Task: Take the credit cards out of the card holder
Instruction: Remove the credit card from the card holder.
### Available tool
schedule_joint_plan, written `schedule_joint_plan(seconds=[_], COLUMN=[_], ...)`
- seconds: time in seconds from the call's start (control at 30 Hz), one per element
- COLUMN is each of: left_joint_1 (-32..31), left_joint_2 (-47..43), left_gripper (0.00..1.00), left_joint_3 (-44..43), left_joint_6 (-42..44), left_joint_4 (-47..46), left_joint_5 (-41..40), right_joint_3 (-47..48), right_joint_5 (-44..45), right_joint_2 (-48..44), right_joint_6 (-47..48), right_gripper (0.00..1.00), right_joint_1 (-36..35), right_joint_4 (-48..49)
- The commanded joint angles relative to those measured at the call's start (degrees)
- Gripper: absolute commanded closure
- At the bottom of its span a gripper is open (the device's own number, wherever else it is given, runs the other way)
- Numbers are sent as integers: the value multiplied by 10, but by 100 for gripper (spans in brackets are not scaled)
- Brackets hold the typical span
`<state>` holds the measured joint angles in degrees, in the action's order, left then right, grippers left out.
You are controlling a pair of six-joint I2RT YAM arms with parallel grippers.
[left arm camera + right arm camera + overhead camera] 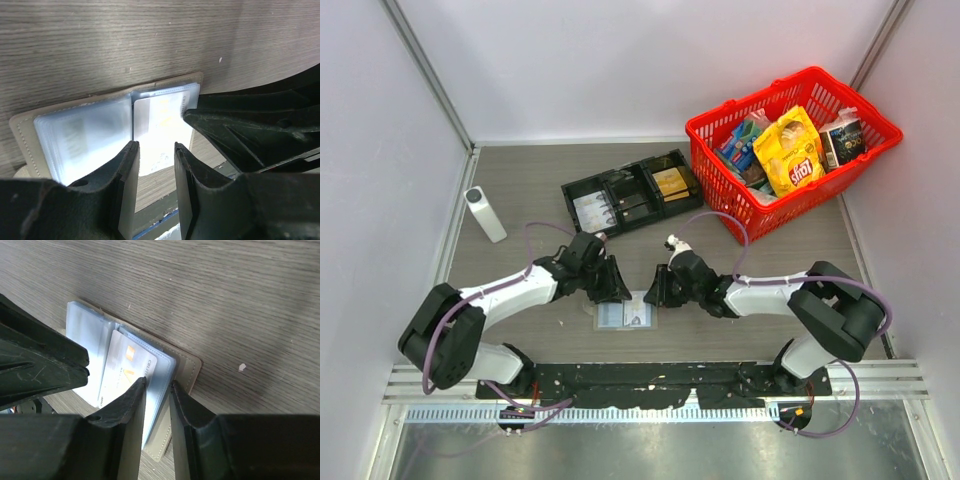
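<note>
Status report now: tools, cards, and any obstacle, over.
Left tool open over open card holder. Right tool nearly closed, grip unclear. Card showing in holder. No obstacle seen.

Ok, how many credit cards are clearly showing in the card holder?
1: a chip-marked credit card in the open card holder's page nearest the right hand. Others may be hidden inside.
</note>
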<state>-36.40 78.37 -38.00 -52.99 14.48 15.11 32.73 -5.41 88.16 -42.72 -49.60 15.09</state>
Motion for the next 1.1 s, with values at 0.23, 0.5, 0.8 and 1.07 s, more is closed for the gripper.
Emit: schedule_joint_plan(seconds=[0.23, 0.5, 0.8, 1.07], left_joint_1=[4, 8, 9, 9], left_joint_2=[28, 28, 17, 10], left_gripper=[62, 62, 61, 61], left_joint_3=[10, 18, 18, 11], left_joint_6=[-8, 1, 1, 1], left_joint_4=[-40, -17, -8, 0], left_joint_5=[10, -27, -31, -29], right_joint_3=[-24, -21, 13, 60], right_joint_5=[-10, -11, 8, -20], right_joint_2=[29, 41, -11, -34], right_joint_6=[-4, -1, 8, 9], right_gripper=[70, 70, 67, 65], right_joint_1=[4, 6, 6, 5], right_joint_4=[14, 13, -37, -55])
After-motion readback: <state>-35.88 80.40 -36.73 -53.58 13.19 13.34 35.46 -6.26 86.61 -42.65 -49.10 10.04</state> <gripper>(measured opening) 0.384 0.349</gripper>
